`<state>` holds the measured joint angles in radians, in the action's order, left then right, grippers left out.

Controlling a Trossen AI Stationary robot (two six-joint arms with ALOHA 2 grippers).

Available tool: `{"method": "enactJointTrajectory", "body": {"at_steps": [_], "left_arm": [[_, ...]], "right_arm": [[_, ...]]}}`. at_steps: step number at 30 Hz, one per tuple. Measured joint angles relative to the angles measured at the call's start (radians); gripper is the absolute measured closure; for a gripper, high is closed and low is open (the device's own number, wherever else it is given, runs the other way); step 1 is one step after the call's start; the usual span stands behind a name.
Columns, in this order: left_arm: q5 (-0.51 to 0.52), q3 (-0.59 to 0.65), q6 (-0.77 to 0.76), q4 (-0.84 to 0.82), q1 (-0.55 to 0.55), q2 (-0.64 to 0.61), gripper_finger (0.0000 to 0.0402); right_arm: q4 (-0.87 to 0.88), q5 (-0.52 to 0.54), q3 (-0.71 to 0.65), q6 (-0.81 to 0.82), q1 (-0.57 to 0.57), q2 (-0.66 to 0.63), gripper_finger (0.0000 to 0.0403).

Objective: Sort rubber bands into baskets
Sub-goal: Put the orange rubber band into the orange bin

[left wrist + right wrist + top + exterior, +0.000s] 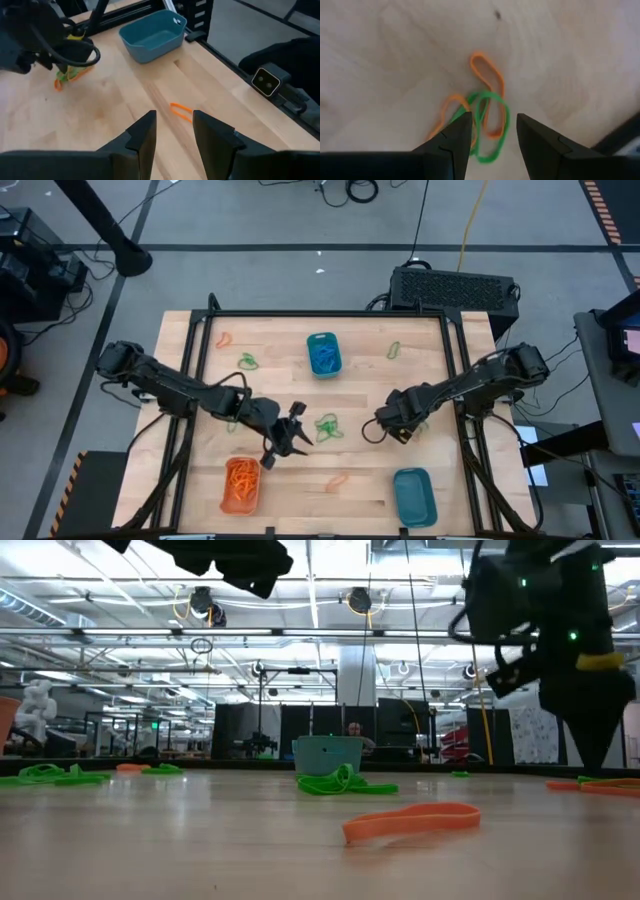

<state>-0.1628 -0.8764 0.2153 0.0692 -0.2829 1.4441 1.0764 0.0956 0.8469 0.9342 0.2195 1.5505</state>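
Observation:
My left gripper (pixel 293 436) (pixel 174 121) is open and empty above the table, between the orange basket (pixel 240 486), which holds several orange bands, and the green bands (pixel 327 426) at the table's middle. A single orange band (pixel 180 111) (pixel 338 480) lies on the wood ahead of its fingers. My right gripper (pixel 398 427) (pixel 494 122) is open over a small heap of orange and green bands (pixel 482 117); whether it touches them I cannot tell. A teal basket (pixel 323 353) with blue bands stands at the far middle. An empty teal basket (pixel 414 495) (pixel 152 34) stands near the front right.
Loose bands lie at the far left, one green (pixel 247 361) and one orange (pixel 224 338), and a green one (pixel 393 350) lies at the far right. A black frame (pixel 330 314) runs around the table. A black cable loop (pixel 370 430) hangs by my right gripper.

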Motion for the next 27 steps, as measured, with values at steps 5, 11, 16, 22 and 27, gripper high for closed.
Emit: {"method": "enactJointTrajectory", "body": {"at_steps": [5,11,16,22,27], "left_arm": [[-0.004,0.000,0.000,-0.005,-0.001,-0.001,0.0265],[-0.006,0.000,-0.001,-0.005,-0.001,-0.001,0.0265],[-0.006,0.000,-0.027,-0.005,-0.001,-0.001,0.0265],[-0.006,0.000,-0.049,-0.013,-0.001,-0.001,0.0265],[-0.006,0.000,-0.051,-0.037,-0.001,-0.001,0.0265]], "right_arm": [[-0.080,0.011,-0.046,-0.100,-0.059,-0.001,0.0255],[-0.167,0.004,-0.045,-0.223,-0.102,-0.001,0.0255],[-0.168,-0.023,-0.045,-0.272,-0.151,-0.001,0.0255],[-0.245,-0.081,-0.083,-0.312,-0.182,-0.001,0.0255],[-0.284,-0.087,-0.133,-0.279,-0.186,-0.008,0.0255]]}}
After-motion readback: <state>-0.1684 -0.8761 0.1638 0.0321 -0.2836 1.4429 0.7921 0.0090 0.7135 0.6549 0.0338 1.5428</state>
